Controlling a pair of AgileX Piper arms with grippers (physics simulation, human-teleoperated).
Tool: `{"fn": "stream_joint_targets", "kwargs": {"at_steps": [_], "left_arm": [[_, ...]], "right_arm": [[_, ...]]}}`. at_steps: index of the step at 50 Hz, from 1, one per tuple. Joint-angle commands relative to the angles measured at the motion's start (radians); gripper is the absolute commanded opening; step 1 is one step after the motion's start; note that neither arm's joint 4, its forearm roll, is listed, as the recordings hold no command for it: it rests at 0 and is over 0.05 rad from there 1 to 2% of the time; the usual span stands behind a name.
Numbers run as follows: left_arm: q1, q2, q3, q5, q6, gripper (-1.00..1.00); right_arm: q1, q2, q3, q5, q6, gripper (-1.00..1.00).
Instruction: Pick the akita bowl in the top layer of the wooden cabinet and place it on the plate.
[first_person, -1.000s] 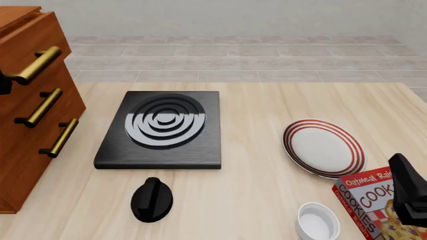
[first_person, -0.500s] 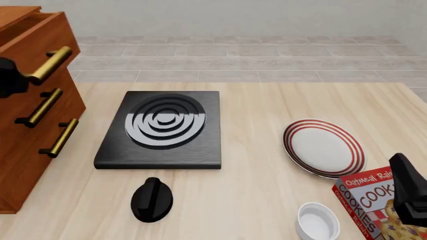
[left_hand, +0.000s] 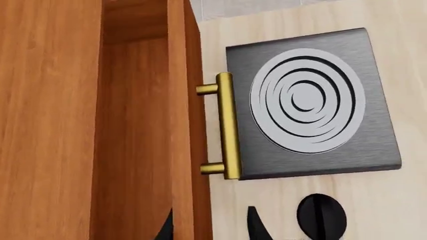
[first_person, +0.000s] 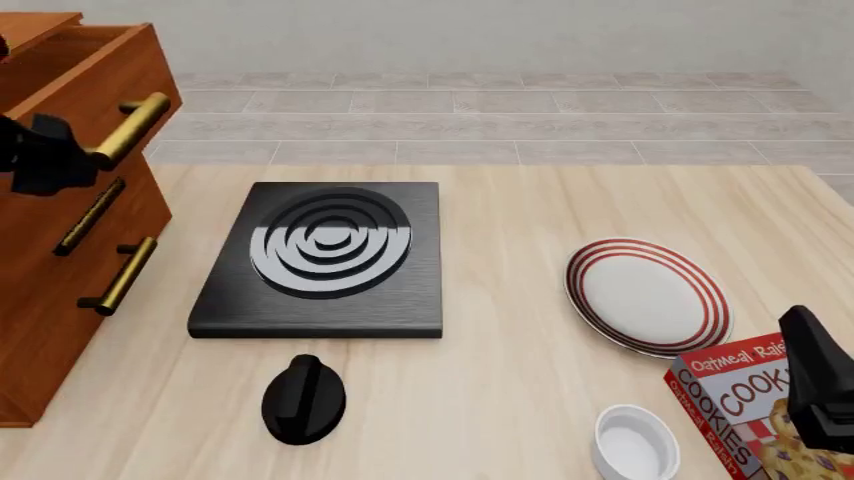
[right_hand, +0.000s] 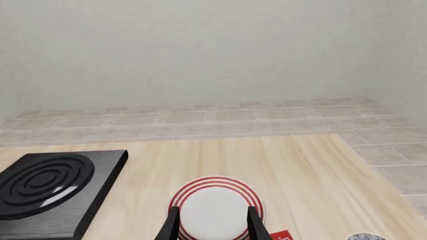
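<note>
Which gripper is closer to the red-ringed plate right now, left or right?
Right. The right gripper hangs at the table's near edge just short of the plate. The left gripper is far across the table at the top drawer's handle on the wooden cabinet.

You have only one thing here with readable print: the cookie box (first_person: 754, 410) at the near right edge of the table, directly beside your right gripper (first_person: 817, 385), which overlaps the box's right side. Its red band reads "Oatmeal Rais", cut off by the gripper, and below it in large dark red letters "COOK", likewise cut short. Small print down its left side is too fine to read.
</note>
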Motion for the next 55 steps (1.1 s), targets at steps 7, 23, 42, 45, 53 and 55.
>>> {"fn": "stream_joint_targets", "kwargs": {"at_steps": [7,23,42,45,53,55], "left_arm": [[-0.100,0.069,0.040,0.024,0.008,1.00],[-0.164,0.080,0.002,0.039,-0.017,1.00],[-0.252,0.087,-0.020,0.049,-0.041,1.00],[-0.261,0.090,-0.026,0.050,-0.042,1.00],[-0.288,0.100,-0.040,0.050,-0.044,1.00],[-0.294,0.100,-0.039,0.050,-0.048,1.00]], "right_arm": [[0.000,0.000,-0.001,-0.001,-0.001,1.00],[0.000,0.000,-0.001,-0.001,-0.002,1.00],[0.000,0.000,-0.001,-0.001,-0.002,1.00],[0.000,0.000,-0.001,-0.001,-0.002,1.00],[0.000,0.000,-0.001,-0.001,-0.003,1.00],[0.000,0.000,-0.001,-0.001,-0.002,1.00]]}}
